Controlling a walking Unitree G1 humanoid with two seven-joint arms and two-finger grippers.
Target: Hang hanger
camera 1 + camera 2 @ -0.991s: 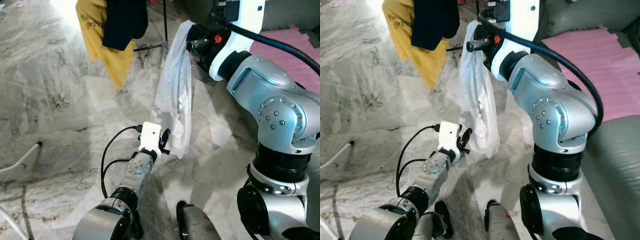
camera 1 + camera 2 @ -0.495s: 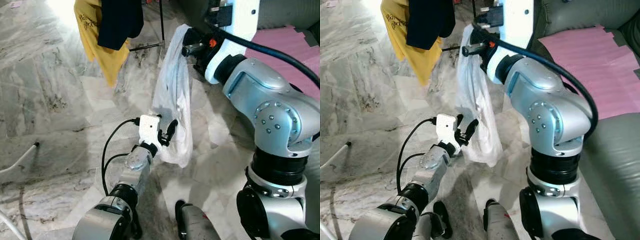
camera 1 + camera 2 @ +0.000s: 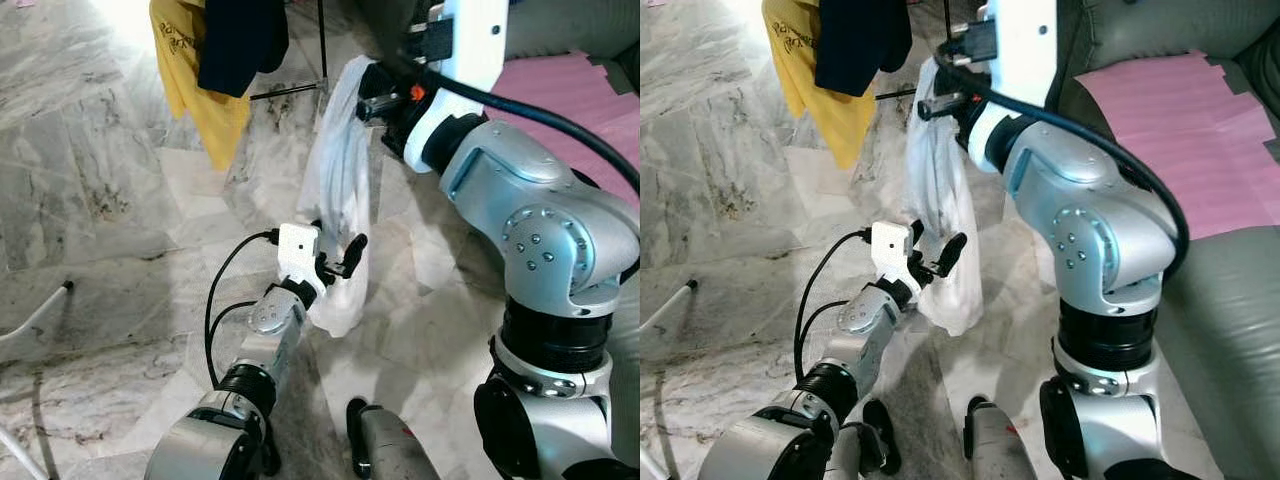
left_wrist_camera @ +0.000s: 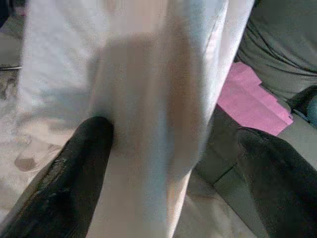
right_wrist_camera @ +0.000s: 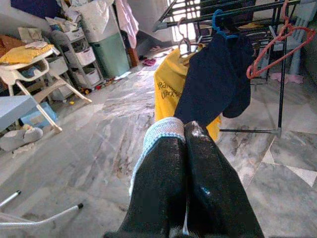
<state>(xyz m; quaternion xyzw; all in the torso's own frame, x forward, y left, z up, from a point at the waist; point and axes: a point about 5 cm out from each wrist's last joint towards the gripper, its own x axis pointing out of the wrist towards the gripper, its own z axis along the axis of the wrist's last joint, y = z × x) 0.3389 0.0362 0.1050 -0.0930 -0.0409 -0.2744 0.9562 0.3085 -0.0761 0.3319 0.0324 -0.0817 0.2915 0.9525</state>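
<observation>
White garment (image 3: 340, 200) hangs limp, bunched, pinched in right tool (image 3: 368, 95).

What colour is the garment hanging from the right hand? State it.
White. The garment held by the right hand shows best in the right eye view.

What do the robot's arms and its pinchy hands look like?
The arms are shiny silver metal with round, ball-shaped joints dotted with small screws and black rings between the parts. The left gripper has two long black fingers and a white box behind it with thin black cables looping out. The right gripper has black fingers too, a small orange spot, a white block, and a thick black cable.
</observation>
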